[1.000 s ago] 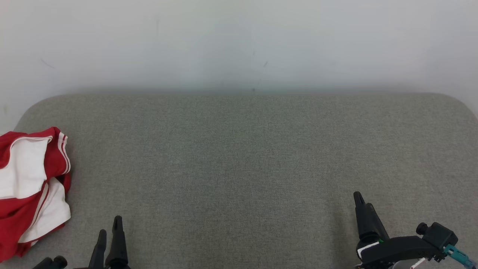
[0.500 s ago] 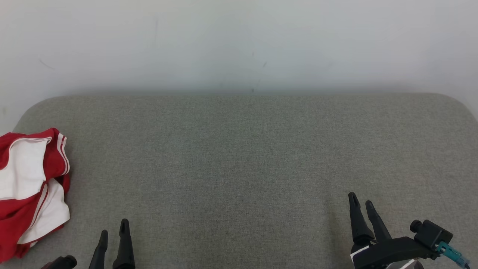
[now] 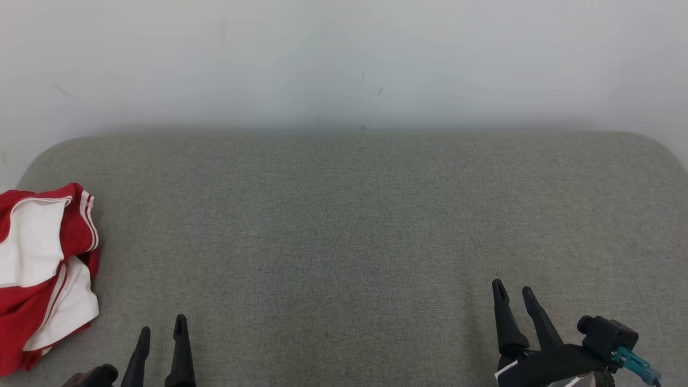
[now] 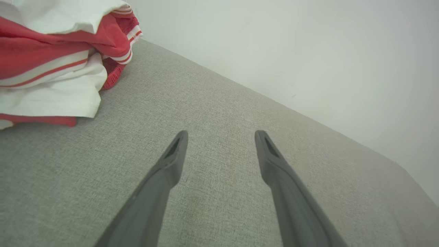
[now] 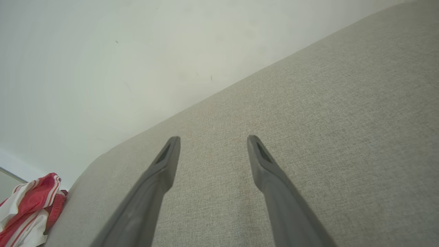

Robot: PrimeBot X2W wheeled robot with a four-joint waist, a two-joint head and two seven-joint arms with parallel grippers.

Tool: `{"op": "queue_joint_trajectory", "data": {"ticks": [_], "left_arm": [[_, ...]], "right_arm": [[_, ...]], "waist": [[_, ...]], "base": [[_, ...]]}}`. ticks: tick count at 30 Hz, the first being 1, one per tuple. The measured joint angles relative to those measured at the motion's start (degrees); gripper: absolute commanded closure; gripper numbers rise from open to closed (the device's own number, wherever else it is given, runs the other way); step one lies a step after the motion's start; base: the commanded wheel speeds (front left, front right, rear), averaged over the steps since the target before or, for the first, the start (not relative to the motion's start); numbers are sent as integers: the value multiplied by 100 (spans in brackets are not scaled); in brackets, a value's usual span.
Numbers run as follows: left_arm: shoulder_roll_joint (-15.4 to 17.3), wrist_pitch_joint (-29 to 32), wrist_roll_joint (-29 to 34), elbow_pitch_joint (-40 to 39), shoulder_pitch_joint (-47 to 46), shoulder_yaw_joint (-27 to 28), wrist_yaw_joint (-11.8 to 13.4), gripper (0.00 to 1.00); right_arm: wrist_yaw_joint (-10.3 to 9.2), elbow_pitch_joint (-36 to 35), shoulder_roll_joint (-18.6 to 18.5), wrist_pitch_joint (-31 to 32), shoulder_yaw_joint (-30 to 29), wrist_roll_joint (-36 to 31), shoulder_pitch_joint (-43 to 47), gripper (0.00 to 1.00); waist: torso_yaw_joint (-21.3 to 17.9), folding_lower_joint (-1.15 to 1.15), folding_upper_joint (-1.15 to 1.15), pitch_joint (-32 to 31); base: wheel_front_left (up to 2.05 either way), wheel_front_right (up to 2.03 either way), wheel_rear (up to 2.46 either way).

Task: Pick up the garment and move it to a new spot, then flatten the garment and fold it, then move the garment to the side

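The left gripper (image 3: 162, 323) sits at 7 o'clock in the head view. Its two dark fingers are spread wide over the grey padded surface (image 3: 344, 215) and hold nothing. The right gripper (image 3: 511, 286), at 5 o'clock, is spread just as wide and also holds nothing. No fingertip touches the cloth.

The left wrist view shows the garment (image 4: 51, 68) close by at 10 o'clock from its fingers. It is a crumpled red-and-white heap with striped trim, and it lies apart from the tips. In the right wrist view it is small at 8 o'clock, by a rounded corner of the pad and well apart from that gripper.

In the head view the garment lies at 9 o'clock, cut by the picture's edge, near the pad's left end. Bare grey cloth runs from it across to 3 o'clock. The pad's far edge has rounded corners at 10 and 2 o'clock and meets the white wall (image 3: 344, 54) at 12 o'clock.
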Motion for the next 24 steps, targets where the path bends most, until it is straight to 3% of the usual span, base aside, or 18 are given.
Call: {"op": "queue_joint_trajectory", "data": {"ticks": [24], "left_arm": [[-4,-316,1475,-8,21,5,10,0]], "right_arm": [[0,85,73,-313,-321,-1666,-23,0]], "waist": [[-43,0,0,31]], "base": [[0,0,0]]}}
